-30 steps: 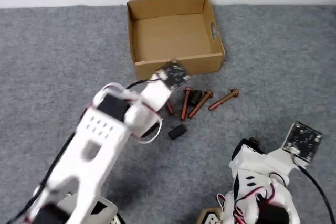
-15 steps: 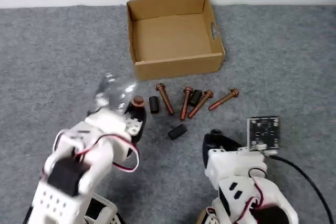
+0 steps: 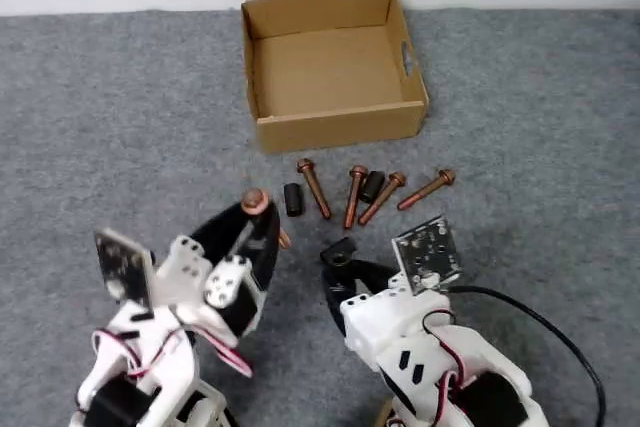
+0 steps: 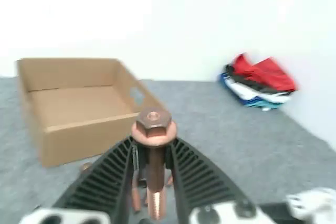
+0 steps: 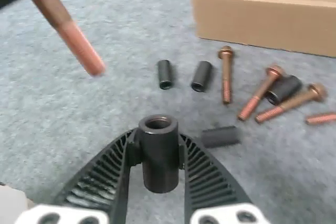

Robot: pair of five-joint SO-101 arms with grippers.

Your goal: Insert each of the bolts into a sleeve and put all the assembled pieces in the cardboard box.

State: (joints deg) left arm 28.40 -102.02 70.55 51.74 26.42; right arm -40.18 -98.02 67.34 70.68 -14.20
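- In the left gripper [image 4: 153,151], clamped between its ribbed black fingers [image 4: 113,169]: a copper hex bolt [image 4: 153,125]. Head just clear of the fingertips, shank running down between them.
- In the high view, that bolt tilted, head toward the table's left side, threaded end slanting toward the loose parts.
- In the right gripper [image 5: 157,141], fingers closed snugly around it: a black sleeve [image 5: 157,163], standing on end, open bore facing up out of the grip.
- Threaded tip of the held bolt in the air off to one side of the held sleeve, apart from it, not in the bore and not lined up with it.
- Both grippers side by side at the near side of the grey carpet [image 3: 530,97], well apart from the cardboard box [image 3: 335,130].
- Between grippers and box, flat on the carpet: four loose bolts [image 3: 353,195], fanned out with heads toward the box.
- Just beside the end bolt of that fan: an upright-lying sleeve [image 3: 293,199], with a second sleeve [image 5: 164,73] close at its other side.
- Between the two middle bolts: a wedged sleeve [image 3: 372,185].
- Just ahead of the right gripper's fingertips, on its side: a fallen sleeve [image 5: 220,136], near the held one but not touching it.
- Box open-topped, a hand-hole cut in one side wall.
- Far off against the white wall [image 4: 210,19]: a pile of folded clothes [image 4: 257,80].
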